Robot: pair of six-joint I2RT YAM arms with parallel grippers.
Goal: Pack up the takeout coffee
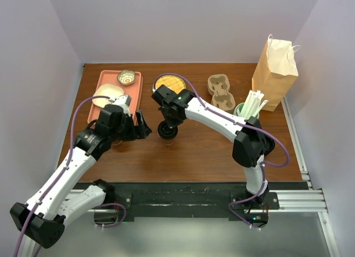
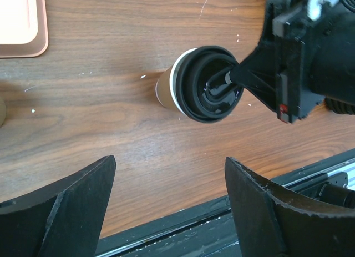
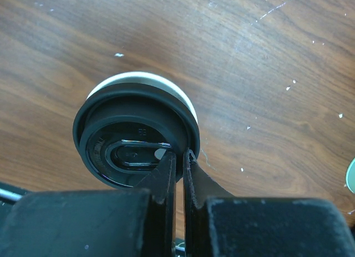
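The takeout coffee (image 1: pixel 167 131), a small tan paper cup with a black lid, stands at the middle of the wooden table. It also shows in the left wrist view (image 2: pixel 206 84) and in the right wrist view (image 3: pixel 133 129). My right gripper (image 1: pixel 169 122) comes down from above and is shut on nothing, its fingertips together on top of the lid. My left gripper (image 1: pixel 143 126) is open and empty just left of the cup, jaws wide apart (image 2: pixel 170 161), not touching it.
A brown paper bag (image 1: pixel 274 68) stands at the back right. To the left of it are a cardboard cup carrier (image 1: pixel 220 91) and a pale-green cup of straws (image 1: pixel 249 106). A pink tray (image 1: pixel 119 87) with a small bowl (image 1: pixel 126 76) lies back left. A round yellow dish (image 1: pixel 169 82) sits behind the cup.
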